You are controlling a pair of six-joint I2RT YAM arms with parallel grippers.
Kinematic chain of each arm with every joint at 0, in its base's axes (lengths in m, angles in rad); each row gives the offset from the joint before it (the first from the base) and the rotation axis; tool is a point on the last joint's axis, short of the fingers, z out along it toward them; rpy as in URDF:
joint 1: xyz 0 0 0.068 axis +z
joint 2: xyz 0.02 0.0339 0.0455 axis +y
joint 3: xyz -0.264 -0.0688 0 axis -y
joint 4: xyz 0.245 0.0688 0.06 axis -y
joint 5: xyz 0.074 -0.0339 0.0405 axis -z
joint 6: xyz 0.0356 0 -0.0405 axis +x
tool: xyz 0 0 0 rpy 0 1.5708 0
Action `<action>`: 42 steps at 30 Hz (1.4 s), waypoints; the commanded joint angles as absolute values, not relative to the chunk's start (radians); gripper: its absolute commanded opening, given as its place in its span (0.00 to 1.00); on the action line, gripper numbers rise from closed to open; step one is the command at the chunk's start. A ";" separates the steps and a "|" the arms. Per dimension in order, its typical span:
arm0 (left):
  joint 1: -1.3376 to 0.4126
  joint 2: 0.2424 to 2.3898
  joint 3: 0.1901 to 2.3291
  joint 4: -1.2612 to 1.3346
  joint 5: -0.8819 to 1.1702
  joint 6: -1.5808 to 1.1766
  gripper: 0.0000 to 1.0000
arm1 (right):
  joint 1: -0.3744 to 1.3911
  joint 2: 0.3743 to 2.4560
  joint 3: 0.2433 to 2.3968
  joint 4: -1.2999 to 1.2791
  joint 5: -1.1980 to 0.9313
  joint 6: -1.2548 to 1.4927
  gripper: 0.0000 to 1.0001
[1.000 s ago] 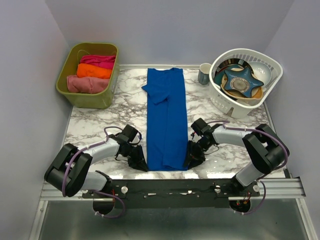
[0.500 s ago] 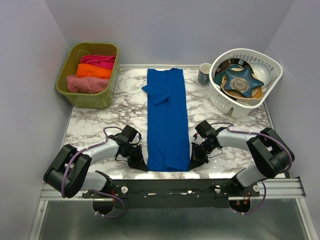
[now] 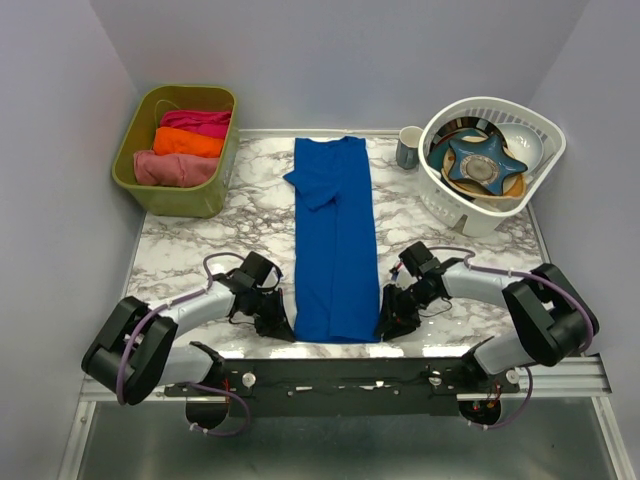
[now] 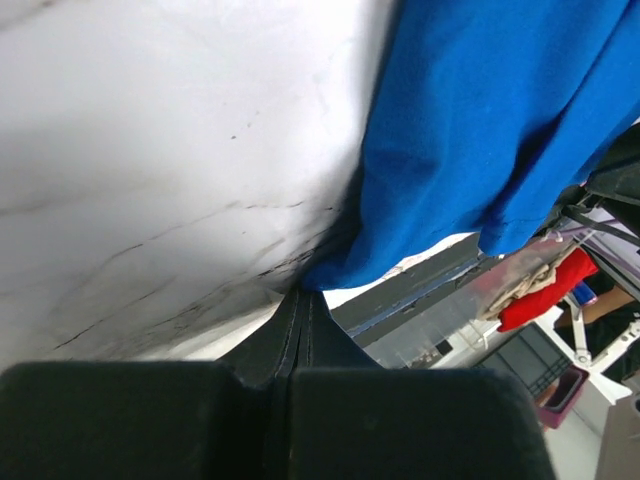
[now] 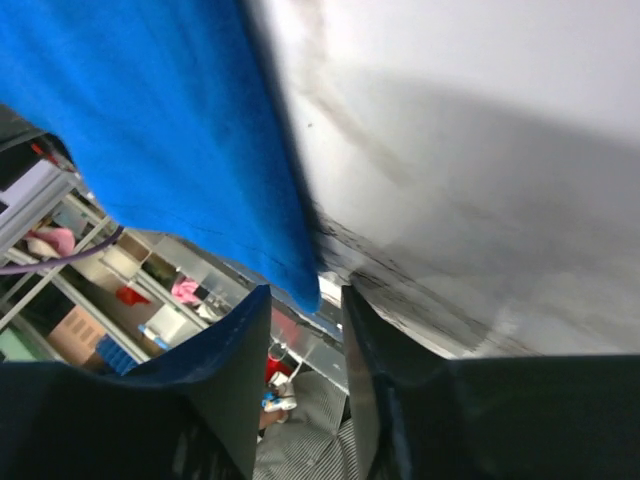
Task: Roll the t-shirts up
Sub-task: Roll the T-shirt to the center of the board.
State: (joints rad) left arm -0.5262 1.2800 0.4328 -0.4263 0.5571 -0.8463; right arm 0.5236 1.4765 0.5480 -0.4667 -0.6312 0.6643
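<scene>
Near hem of the blue t-shirt [image 3: 334, 240], with an end effector at each corner.

Your left end effector [image 4: 299, 303] has its jaws pressed together, the tip meeting the shirt's near-left corner; you cannot tell whether any cloth is pinched. Your right end effector [image 5: 307, 300] stands narrowly parted, with the near-right corner dipping into the gap. From there the shirt runs straight away from you as a long folded strip down the middle of the surface [image 3: 190, 250], collar end far. Both arms are equally near, so the roll likely starts at this hem and travels along that long axis. The finished rolls [image 3: 188, 142] lie in the green bin [image 3: 185, 200], far left.
</scene>
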 commanded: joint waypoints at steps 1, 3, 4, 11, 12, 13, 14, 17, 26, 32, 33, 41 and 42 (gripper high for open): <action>-0.549 1.229 0.399 -0.373 0.500 -0.827 0.00 | 0.520 1.508 0.483 -0.414 -0.506 0.630 0.45; -0.558 1.206 0.399 -0.367 0.502 -0.824 0.00 | 0.523 1.519 0.479 -0.397 -0.521 0.640 0.45; -0.558 1.201 0.399 -0.365 0.500 -0.824 0.00 | 0.525 1.517 0.479 -0.393 -0.526 0.638 0.44; -0.558 1.181 0.399 -0.367 0.497 -0.819 0.00 | 0.545 1.519 0.454 -0.313 -0.613 0.678 0.23; -0.558 1.180 0.400 -0.367 0.499 -0.818 0.00 | 0.545 1.516 0.454 -0.311 -0.627 0.678 0.21; -0.558 1.177 0.402 -0.368 0.502 -0.816 0.00 | 0.545 1.509 0.456 -0.314 -0.629 0.677 0.19; -0.558 1.169 0.402 -0.368 0.506 -0.813 0.00 | 0.545 1.497 0.460 -0.324 -0.627 0.673 0.01; -0.558 1.148 0.410 -0.368 0.554 -0.807 0.00 | 0.545 1.456 0.462 -0.348 -0.656 0.661 0.01; -0.591 1.085 0.419 -0.336 0.696 -0.790 0.00 | 0.537 1.325 0.515 -0.389 -0.795 0.608 0.00; -0.559 1.077 0.445 -0.371 0.692 -0.770 0.00 | 0.493 1.310 0.560 -0.469 -0.810 0.549 0.00; -0.540 1.075 0.451 -0.386 0.680 -0.769 0.00 | 0.473 1.312 0.561 -0.475 -0.805 0.539 0.01; -0.465 1.120 0.505 -0.408 0.681 -0.730 0.00 | 0.417 1.336 0.621 -0.538 -0.792 0.494 0.00; -0.462 1.126 0.512 -0.407 0.683 -0.729 0.00 | 0.416 1.342 0.636 -0.537 -0.792 0.492 0.01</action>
State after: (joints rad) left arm -0.4767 1.1000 0.4622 -0.3962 0.6598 -0.7635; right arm 0.4297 1.3281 0.5781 -0.4801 -0.7818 0.5323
